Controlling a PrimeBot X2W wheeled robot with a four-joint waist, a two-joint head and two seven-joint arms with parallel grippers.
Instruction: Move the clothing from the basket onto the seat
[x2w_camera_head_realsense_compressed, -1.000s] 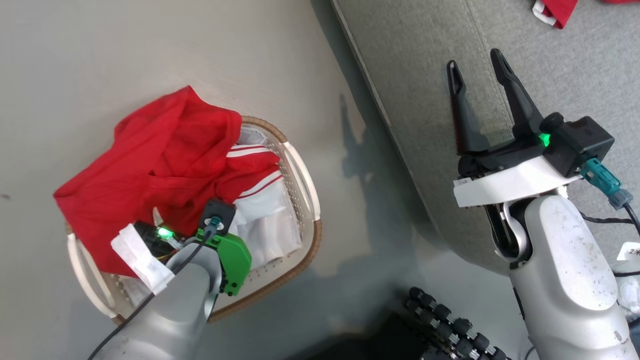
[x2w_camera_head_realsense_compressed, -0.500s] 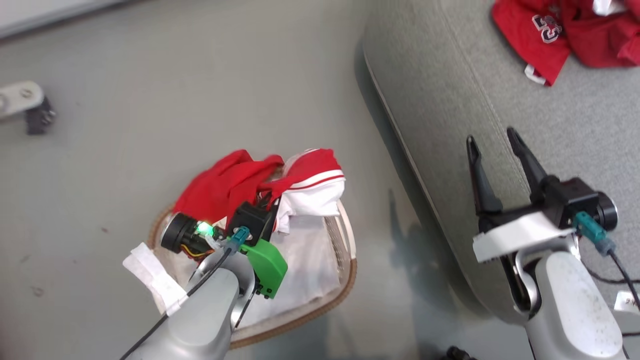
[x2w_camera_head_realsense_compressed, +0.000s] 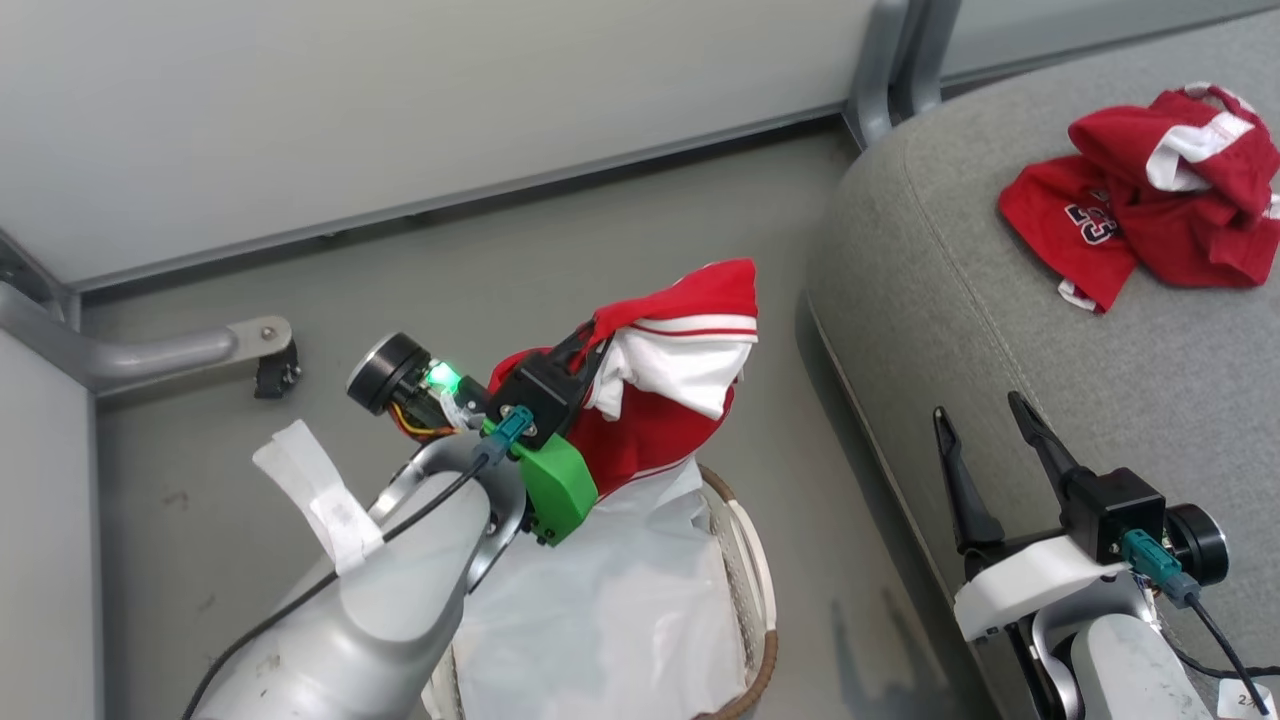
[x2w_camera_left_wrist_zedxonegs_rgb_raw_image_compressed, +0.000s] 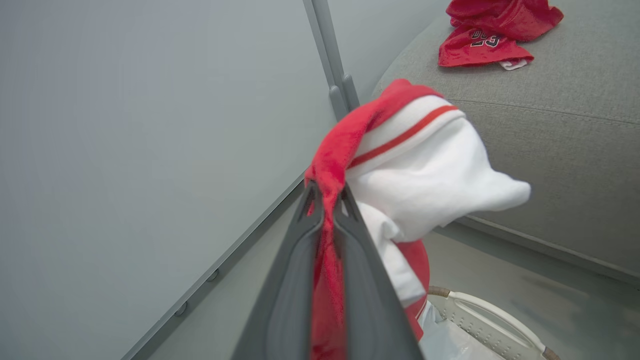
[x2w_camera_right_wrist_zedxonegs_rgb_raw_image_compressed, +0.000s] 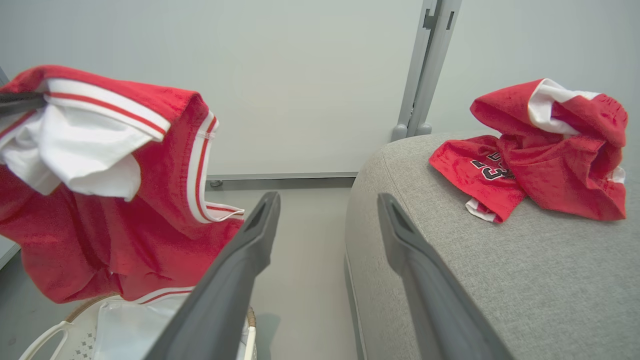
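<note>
1. Here, the left gripper (x2w_camera_head_realsense_compressed: 598, 330) is clamping its two dark fingers together on a fold of a red garment (x2w_camera_head_realsense_compressed: 680, 400) with white trim and a white inner layer; in the left wrist view (x2w_camera_left_wrist_zedxonegs_rgb_raw_image_compressed: 325, 192) the red fabric (x2w_camera_left_wrist_zedxonegs_rgb_raw_image_compressed: 425, 165) is running down between the closed fingers.
2. The red garment is hanging in the air above the basket (x2w_camera_head_realsense_compressed: 765, 600), lifted clear of most of it; its lower hem is dangling close over the rim, and whether it is touching the white liner (x2w_camera_head_realsense_compressed: 600, 600) I cannot tell.
3. The basket is sitting on the grey floor (x2w_camera_head_realsense_compressed: 600, 250), near the front of the seat (x2w_camera_head_realsense_compressed: 950, 300); the white liner is bulging up inside it.
4. The right gripper (x2w_camera_head_realsense_compressed: 978, 410) is hovering over the seat's front edge with its fingers spread apart and gripping nothing; in its own wrist view (x2w_camera_right_wrist_zedxonegs_rgb_raw_image_compressed: 327, 200) the hanging garment (x2w_camera_right_wrist_zedxonegs_rgb_raw_image_compressed: 125, 200) is showing to the left and the seat (x2w_camera_right_wrist_zedxonegs_rgb_raw_image_compressed: 500, 280) to the right.
5. More red clothing (x2w_camera_head_realsense_compressed: 1150, 220) is lying crumpled on top of the seat, well apart from both grippers; a dark number is showing on one piece (x2w_camera_right_wrist_zedxonegs_rgb_raw_image_compressed: 550, 160).
</note>
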